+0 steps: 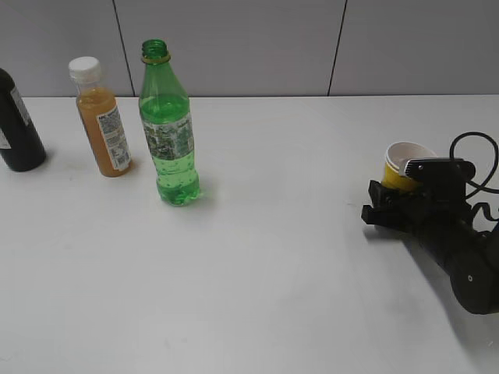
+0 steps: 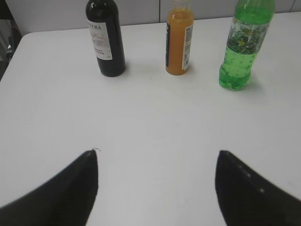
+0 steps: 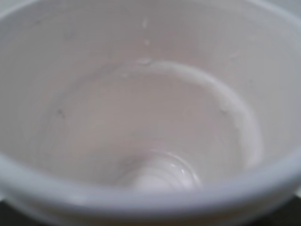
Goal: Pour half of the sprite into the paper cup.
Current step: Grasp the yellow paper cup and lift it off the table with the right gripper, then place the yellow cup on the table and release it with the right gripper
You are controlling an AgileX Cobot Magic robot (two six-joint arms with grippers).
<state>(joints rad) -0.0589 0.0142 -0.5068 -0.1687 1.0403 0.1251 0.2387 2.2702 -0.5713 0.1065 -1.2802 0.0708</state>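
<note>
Filling the right wrist view, the paper cup sits light and crushable by the right gripper, grip unclear, while the capless, sloshy sprite stands left of the table's middle, best clasped mid-label by the gaping left gripper.

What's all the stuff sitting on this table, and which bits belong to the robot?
sprite: one, clear green bottle, no cap, upright, left of the table's middle.
orange juice bottle: one, orange with white cap, upright, just left of the sprite.
dark bottle: one, black with a white label, upright at the far left edge.
paper cup: one, yellow outside, white inside, tilted, at the right of the table.
table: one, white.
left fingers: two, black, spread apart over bare table, holding nothing.
right gripper: one, black, at the paper cup; its fingers are hard to see there.
</note>
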